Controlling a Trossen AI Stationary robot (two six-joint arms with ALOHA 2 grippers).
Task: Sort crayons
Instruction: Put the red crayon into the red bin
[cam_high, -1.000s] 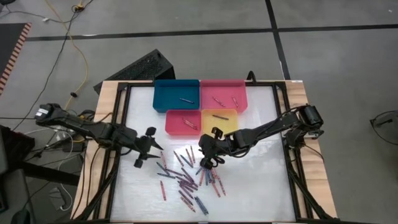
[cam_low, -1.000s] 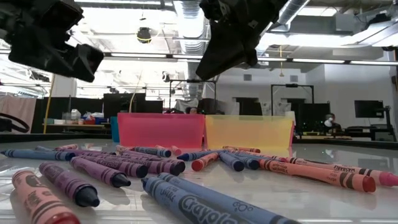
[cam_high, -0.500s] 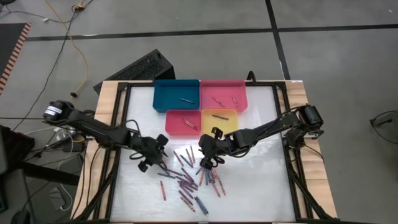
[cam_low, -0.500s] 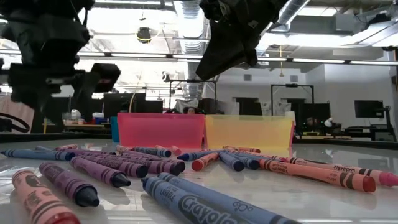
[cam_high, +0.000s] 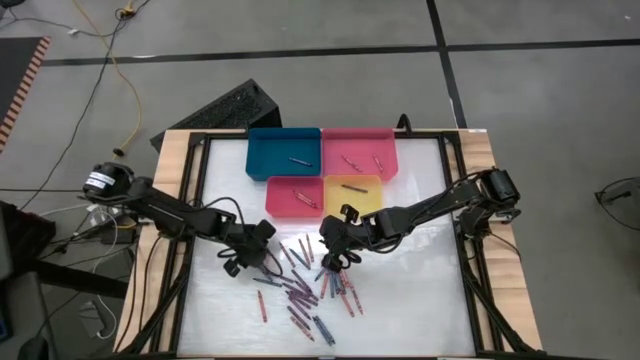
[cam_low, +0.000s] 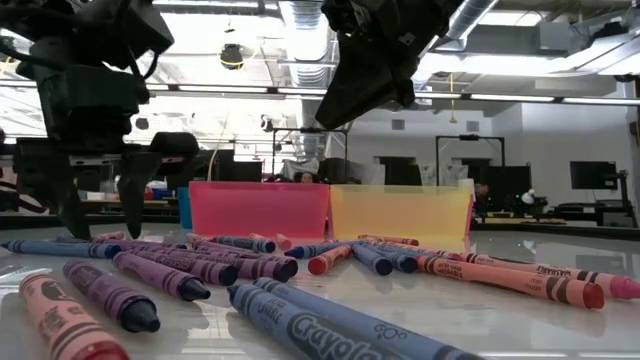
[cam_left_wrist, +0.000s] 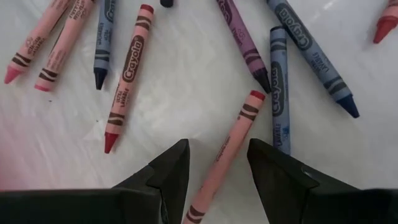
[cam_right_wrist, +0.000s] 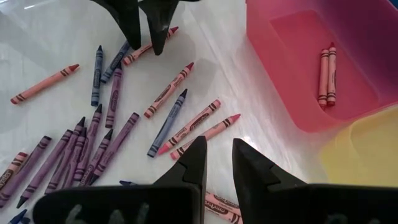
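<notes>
My left jaws (cam_left_wrist: 217, 165) stand spread, straddling a pink crayon (cam_left_wrist: 225, 155) lying flat on the bench (cam_high: 420, 290). My right jaws (cam_right_wrist: 217, 163) hang above the pile, fingers (cam_right_wrist: 194, 163) apart by a narrow gap with nothing between them. The crayons (cam_high: 300, 285) lie scattered mid-bench, just in front of the red tray (cam_high: 272, 198) and yellow tray (cam_high: 375, 185); a few already rest in the four trays. "Crayola" reads along the wrappers, clearest on a blue crayon (cam_low: 330, 330) in the low view.
</notes>
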